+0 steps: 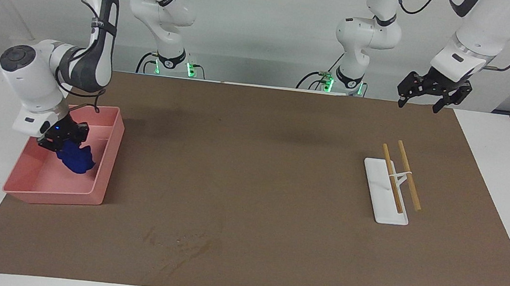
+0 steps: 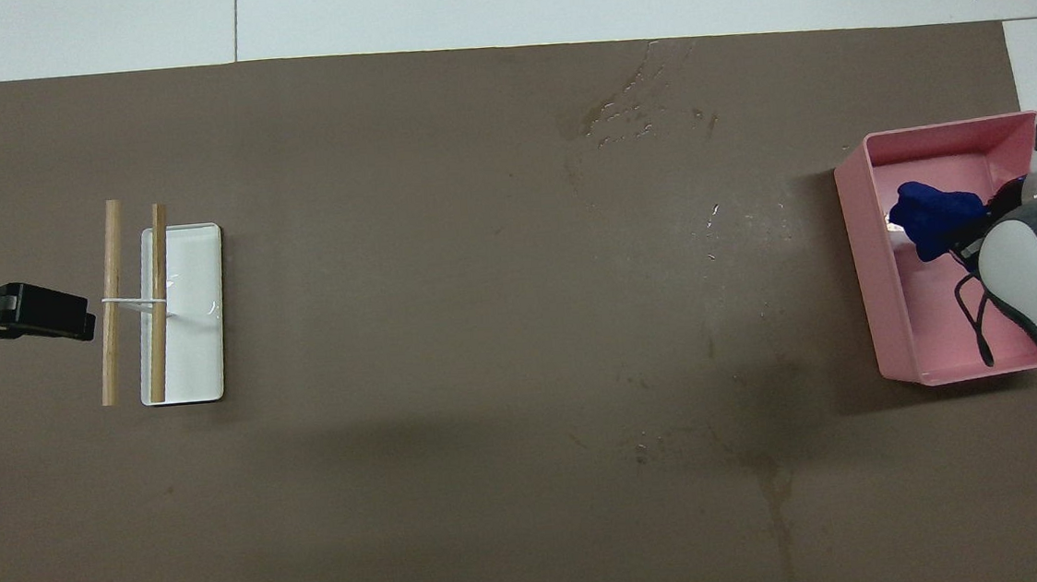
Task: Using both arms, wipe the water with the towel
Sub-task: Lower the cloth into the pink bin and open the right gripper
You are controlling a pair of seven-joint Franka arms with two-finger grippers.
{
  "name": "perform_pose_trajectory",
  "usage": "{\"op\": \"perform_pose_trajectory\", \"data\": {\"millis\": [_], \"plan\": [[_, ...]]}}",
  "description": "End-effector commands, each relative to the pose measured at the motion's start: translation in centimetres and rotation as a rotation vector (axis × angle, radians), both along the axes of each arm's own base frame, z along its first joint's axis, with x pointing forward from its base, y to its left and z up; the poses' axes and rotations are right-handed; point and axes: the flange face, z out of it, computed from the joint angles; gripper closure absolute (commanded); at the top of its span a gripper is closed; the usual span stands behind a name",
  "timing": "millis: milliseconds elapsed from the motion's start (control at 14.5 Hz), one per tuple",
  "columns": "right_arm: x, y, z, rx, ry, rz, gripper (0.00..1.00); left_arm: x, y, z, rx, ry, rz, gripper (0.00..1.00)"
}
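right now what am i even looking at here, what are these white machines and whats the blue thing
These are two pictures of one table at one moment. One camera faces the robots from across the table; the other looks down from above the robots' end.

The big white machines are robot arms, each ending in a gripper with two fingers. The right gripper is down inside the pink tray and is shut on the towel, the crumpled blue cloth. The left gripper waits, open, over the mat's left end.

A brown mat covers the table. The water is a faint wet patch on it, farther from the robots than the tray. Toward the left arm's end lies a white tray with two wooden sticks propped across it.
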Motion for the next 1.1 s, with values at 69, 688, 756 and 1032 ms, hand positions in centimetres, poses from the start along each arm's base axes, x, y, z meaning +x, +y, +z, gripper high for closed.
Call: {"op": "perform_pose_trajectory", "data": {"millis": [69, 688, 756, 1032], "plan": [[-2.2, -0.1, -3.1, -0.015, 0.002, 0.019, 1.00, -0.8, -0.1, 0.1, -0.009, 0.000, 0.010, 0.00], [-2.1, 0.1, -5.5, -0.026, -0.024, 0.027, 0.00, -0.8, 0.1, 0.1, -0.009, 0.000, 0.014, 0.00], [-2.1, 0.1, -5.6, -0.026, -0.022, 0.028, 0.00, -0.8, -0.1, 0.1, -0.009, 0.000, 0.010, 0.00], [-2.3, 0.0, -5.4, 0.006, 0.029, -0.009, 0.00, -0.8, -0.1, 0.1, -0.009, 0.000, 0.010, 0.00]]}}
